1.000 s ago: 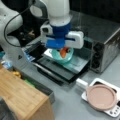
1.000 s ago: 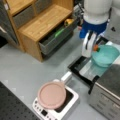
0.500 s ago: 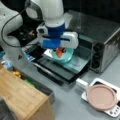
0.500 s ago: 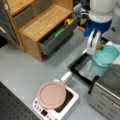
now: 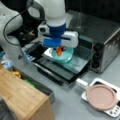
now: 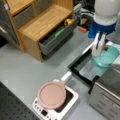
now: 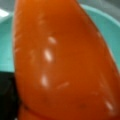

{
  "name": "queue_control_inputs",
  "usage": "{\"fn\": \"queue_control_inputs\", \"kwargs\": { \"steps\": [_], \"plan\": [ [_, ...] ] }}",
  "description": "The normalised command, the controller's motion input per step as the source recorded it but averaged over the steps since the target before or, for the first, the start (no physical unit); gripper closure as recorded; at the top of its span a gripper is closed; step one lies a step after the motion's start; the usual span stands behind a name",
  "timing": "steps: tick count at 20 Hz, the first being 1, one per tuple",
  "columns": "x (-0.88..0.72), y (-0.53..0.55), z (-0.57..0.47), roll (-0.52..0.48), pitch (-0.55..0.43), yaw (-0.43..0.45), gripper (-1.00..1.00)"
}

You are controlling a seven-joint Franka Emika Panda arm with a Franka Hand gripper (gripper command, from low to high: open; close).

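My gripper [image 5: 60, 49] hangs over a teal plate [image 5: 68, 56] that rests on the open door [image 5: 65, 71] of a steel toaster oven [image 5: 101, 37]. It is shut on a glossy orange, carrot-like object [image 5: 59, 51], held just above the plate. In a front view the white fingers [image 6: 98, 46] point down at the plate's [image 6: 110, 57] left rim, with the orange object [image 6: 104, 47] showing beside them. The wrist view is almost filled by the orange object [image 7: 62, 62], with the teal plate [image 7: 6, 50] behind it. The fingertips are hidden there.
A pink round pan sits on a white hotplate in front of the oven [image 6: 110, 95]. A wooden cabinet [image 6: 42, 22] has an open grey drawer [image 6: 56, 37] holding yellow and green items. Its wooden top [image 5: 20, 95] fills a front view's bottom left.
The gripper with the orange object has shifted a little and come lower, closer to the teal plate. The plate, oven and pink pan have not moved.
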Motion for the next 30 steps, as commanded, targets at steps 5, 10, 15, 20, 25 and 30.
{"fn": "queue_control_inputs", "kwargs": {
  "steps": [5, 10, 15, 20, 25, 30],
  "plan": [
    [-0.29, 0.14, -0.11, 0.121, -0.068, -0.194, 1.0],
    [-0.26, 0.09, -0.09, 0.125, -0.115, -0.27, 1.0],
    [-0.26, 0.11, -0.08, 0.115, -0.109, -0.271, 1.0],
    [-0.31, 0.14, -0.12, 0.077, -0.092, -0.215, 1.0],
    [-0.31, 0.17, -0.13, 0.067, -0.081, -0.183, 1.0],
    [-0.25, 0.17, -0.13, 0.058, -0.074, -0.186, 1.0]
  ]
}}
